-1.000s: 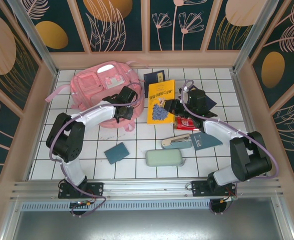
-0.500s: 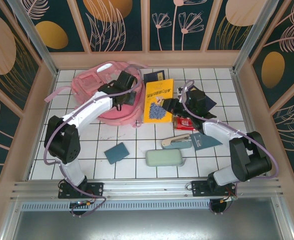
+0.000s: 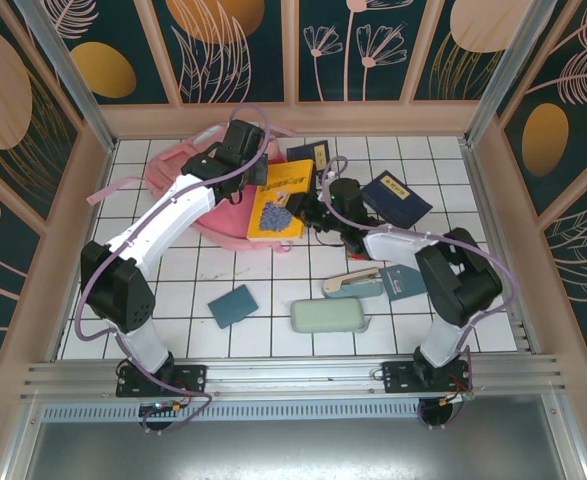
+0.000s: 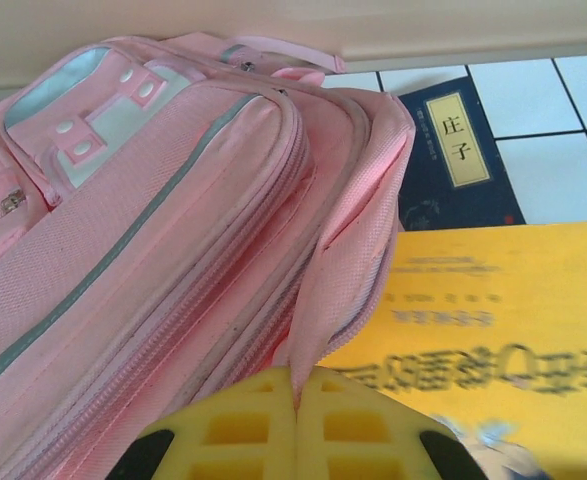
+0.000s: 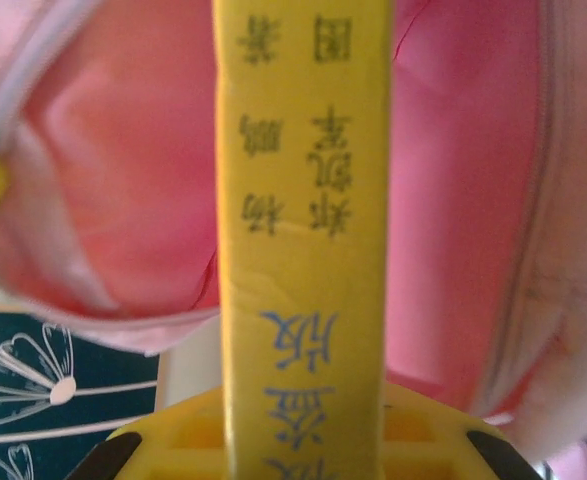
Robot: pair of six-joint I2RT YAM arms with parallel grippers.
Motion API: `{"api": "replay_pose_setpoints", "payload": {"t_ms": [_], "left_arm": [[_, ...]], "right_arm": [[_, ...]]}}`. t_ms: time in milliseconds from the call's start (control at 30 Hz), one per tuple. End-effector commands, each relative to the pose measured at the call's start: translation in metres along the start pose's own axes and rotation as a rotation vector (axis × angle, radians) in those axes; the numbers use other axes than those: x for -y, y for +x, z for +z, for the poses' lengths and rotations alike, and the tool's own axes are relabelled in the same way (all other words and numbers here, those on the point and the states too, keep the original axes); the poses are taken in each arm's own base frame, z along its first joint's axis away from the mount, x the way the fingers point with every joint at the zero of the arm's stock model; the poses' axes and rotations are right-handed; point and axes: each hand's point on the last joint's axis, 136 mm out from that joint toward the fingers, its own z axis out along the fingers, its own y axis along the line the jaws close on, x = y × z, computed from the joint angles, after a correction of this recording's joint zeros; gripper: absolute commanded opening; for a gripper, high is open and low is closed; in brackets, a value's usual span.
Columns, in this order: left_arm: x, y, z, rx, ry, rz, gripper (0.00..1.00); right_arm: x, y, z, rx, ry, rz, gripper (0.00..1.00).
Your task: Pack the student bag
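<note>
Nearest on the bench (image 3: 283, 280) lie a pale green case (image 3: 328, 316) and a small teal notebook (image 3: 233, 305), both well apart from the bag. Just behind them is a beige and teal thing (image 3: 353, 284); I cannot tell what it is.

Further in, the right jaws pinch the yellow book (image 3: 278, 200). In the right wrist view its spine stands upright between the yellow fingers (image 5: 188, 425), the lower end is cut off by the frame and the letters are blurred. Behind it there is mostly soft pink, out of focus — whether the book touches the inside of the bag cannot be told. From above, the left edge of the book lies over the bag.

The student bag (image 3: 188, 175) is at the far left of the bench, near the back wall, and much of it is hidden under the left arm (image 3: 163, 220). The left jaws are pressed together on a thin fold of pink fabric at the side of the bag, seen between the fingers (image 4: 263, 395).

Beside the bag a dark blue book (image 4: 453, 150) lies flat — its lower part is under the yellow book. A second dark blue book (image 3: 398, 197) lies further right
</note>
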Motion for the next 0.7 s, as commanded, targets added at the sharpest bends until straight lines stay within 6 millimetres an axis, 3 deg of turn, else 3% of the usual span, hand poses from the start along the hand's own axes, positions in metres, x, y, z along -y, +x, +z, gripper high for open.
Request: {"api": "replay_pose_setpoints", "payload": {"t_ms": [0,267,467,667], "left_arm": [[0.011,-0.059,-0.046,0.188,0.092,-0.096,0.0],[0.026,-0.071,-0.056,0.185,0.166,-0.089,0.0],[0.032,-0.074,-0.058,0.179,0.196,-0.086,0.0],[0.034,-0.076,-0.059,0.177,0.206,-0.081,0.0]], "right_arm": [[-0.048,-0.039,0.019,0.182,-0.142,0.022,0.0],[-0.051,-0.06,0.082,0.308,-0.179,0.117,0.0],[-0.034,-0.083,0.11,0.449,-0.168,0.198,0.0],[-0.029,-0.094,0.138,0.532,-0.178,0.251,0.0]]}}
